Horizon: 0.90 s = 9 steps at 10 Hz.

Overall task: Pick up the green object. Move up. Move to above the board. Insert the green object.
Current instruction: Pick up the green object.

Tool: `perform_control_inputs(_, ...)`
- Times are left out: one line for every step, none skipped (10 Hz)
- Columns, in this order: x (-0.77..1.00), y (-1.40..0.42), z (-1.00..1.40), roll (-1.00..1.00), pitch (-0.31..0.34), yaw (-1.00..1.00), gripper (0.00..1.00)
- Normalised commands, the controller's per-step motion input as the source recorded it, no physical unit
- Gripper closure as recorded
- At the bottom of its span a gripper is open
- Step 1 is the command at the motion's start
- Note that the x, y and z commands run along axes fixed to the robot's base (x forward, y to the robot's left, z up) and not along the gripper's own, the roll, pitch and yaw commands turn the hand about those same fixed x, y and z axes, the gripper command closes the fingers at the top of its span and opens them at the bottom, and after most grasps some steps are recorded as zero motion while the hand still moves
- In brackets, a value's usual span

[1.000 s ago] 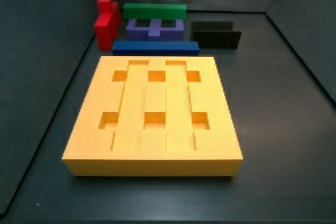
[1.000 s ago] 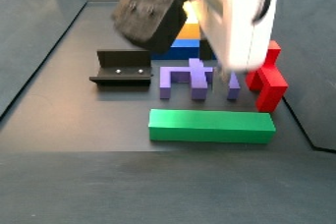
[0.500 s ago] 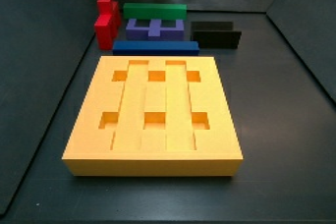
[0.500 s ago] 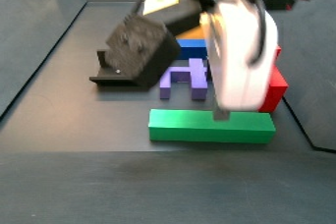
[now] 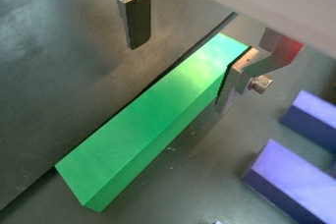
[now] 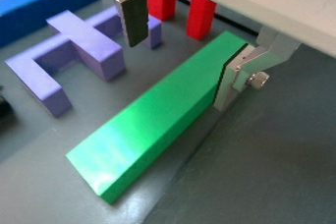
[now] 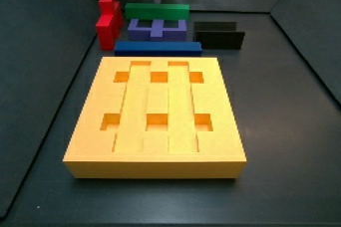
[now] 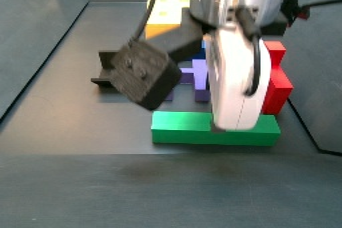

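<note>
- The green object (image 5: 160,120) lies flat on the dark floor (image 6: 250,169) at the far end of the workspace from the board (image 7: 158,116); in a side view (image 8: 214,128) it sits just in front of the purple block (image 8: 197,76), with the red block (image 8: 275,75) beside that; in another side view only its top edge (image 7: 158,10) shows behind the purple block (image 7: 158,29) and the blue bar (image 7: 158,45).
- We judge it a stiff, solid bar, smooth-faced and probably light; being long and narrow, it should be taken across its narrow width; a grip near one end may let it tilt or swing, so the middle of its length would hold it more level for the insertion.
- The gripper (image 6: 184,41) is above the middle of the bar, its jaws apart; one finger (image 5: 136,17) hangs clear of the bar with floor showing between; the other finger (image 5: 239,76) is also still above the bar; nothing is clamped yet.
- In both wrist views the fingers point down with the bar's width between them; in a side view the white gripper body (image 8: 241,57) stands upright over the bar, but the arm is not yet down at grasp height.
- The fixture (image 7: 220,35) stands near the purple block, apart from the bar; we judge the pick-up step unfinished, with lowering the open jaws as the next call.
</note>
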Motion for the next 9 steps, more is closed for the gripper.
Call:
perform_control_inputs(-0.25, 0.05, -0.32, 0.0, -0.13, -0.03, 0.0)
perform_control_inputs(-0.15, -0.04, -0.27, 0.0, -0.154, 0.0, 0.0)
perform_control_inputs(0.0, -0.15, -0.2, 0.0, -0.096, 0.0, 0.0)
perform_control_inputs(0.0, -0.08, -0.23, -0.03, -0.117, 0.0, 0.0)
perform_control_inputs(-0.02, 0.0, -0.25, -0.02, -0.106, 0.0, 0.0)
perform_control_inputs(-0.01, 0.0, -0.27, -0.05, -0.101, 0.0, 0.0)
perform_control_inputs(-0.13, 0.01, -0.28, -0.06, -0.123, -0.01, 0.0)
perform_control_inputs(-0.05, 0.0, -0.23, -0.08, -0.121, 0.0, 0.0)
perform_control_inputs(0.0, 0.0, -0.19, -0.12, -0.1, 0.0, 0.0)
